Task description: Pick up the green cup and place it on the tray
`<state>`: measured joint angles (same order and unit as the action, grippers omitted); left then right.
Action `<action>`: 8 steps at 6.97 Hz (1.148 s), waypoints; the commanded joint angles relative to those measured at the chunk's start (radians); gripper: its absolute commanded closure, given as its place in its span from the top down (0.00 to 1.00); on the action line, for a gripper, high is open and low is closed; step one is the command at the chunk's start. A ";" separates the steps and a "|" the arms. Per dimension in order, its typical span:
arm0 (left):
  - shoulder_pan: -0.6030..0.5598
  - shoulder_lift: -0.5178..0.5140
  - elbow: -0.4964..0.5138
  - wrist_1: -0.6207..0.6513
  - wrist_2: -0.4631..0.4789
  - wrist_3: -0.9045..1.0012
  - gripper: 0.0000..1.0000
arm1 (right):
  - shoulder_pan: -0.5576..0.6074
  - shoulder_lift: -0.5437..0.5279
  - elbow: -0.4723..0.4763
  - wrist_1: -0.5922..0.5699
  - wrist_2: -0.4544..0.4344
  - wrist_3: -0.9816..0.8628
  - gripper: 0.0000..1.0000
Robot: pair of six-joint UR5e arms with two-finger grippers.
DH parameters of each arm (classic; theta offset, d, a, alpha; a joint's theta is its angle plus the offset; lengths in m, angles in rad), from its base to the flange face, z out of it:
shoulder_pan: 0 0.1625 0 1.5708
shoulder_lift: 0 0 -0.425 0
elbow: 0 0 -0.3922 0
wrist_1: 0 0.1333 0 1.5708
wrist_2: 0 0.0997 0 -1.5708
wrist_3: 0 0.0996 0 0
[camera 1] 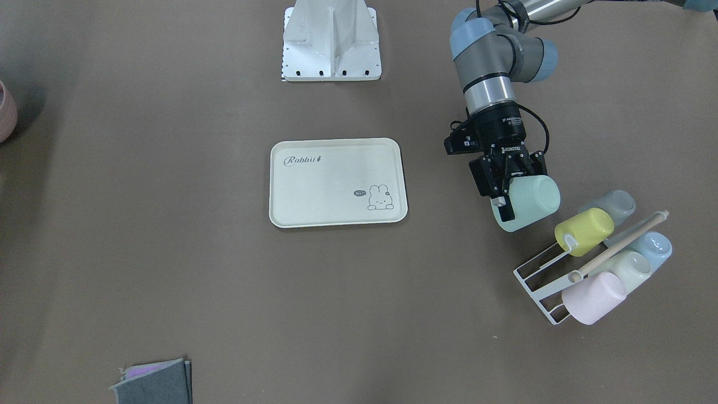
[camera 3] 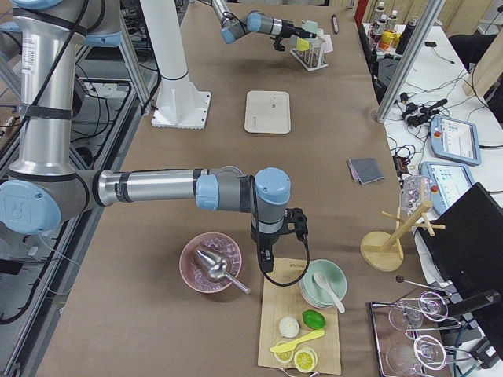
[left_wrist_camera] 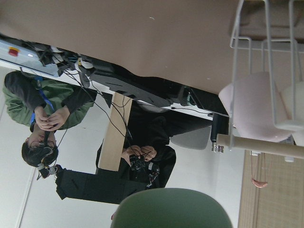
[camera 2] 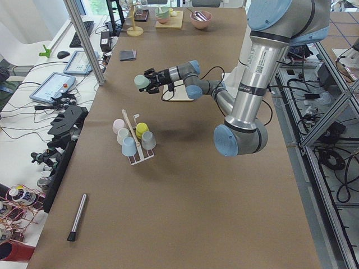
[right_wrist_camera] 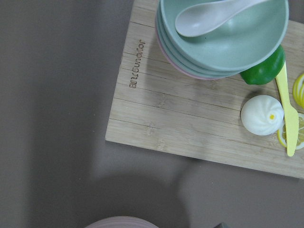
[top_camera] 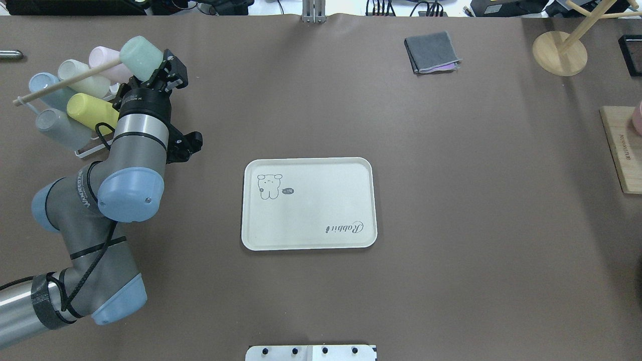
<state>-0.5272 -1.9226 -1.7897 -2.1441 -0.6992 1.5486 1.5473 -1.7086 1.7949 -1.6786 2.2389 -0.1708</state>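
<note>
My left gripper is shut on the mint green cup and holds it tilted on its side above the table, just off the cup rack. The overhead view shows the gripper and the cup at the far left; the cup's edge shows at the bottom of the left wrist view. The cream tray with "Rabbit" script lies empty at the table's middle, well away from the cup. My right gripper hangs over a wooden board; it is open.
The rack holds yellow, grey-blue, light blue, cream and pink cups under a wooden rod. A folded grey cloth, a wooden stand and a cutting board with bowls lie on the right side.
</note>
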 commanded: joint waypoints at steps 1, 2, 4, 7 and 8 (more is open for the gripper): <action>0.001 0.001 0.018 -0.222 -0.184 -0.112 0.40 | 0.000 0.001 -0.003 0.000 0.013 0.001 1.00; 0.003 -0.003 0.016 -0.256 -0.275 -0.262 0.40 | 0.000 0.001 0.000 0.000 0.027 0.001 1.00; 0.004 -0.010 0.019 -0.364 -0.425 -0.487 0.40 | 0.000 0.000 -0.003 0.000 0.027 -0.001 1.00; 0.010 -0.082 0.074 -0.370 -0.630 -1.062 0.38 | 0.000 0.001 -0.003 0.000 0.027 0.001 1.00; 0.016 -0.125 0.132 -0.379 -0.687 -1.254 0.35 | 0.000 0.000 -0.005 0.000 0.027 -0.001 1.00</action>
<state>-0.5170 -2.0012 -1.7150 -2.5158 -1.3158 0.5315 1.5478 -1.7081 1.7912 -1.6782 2.2656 -0.1706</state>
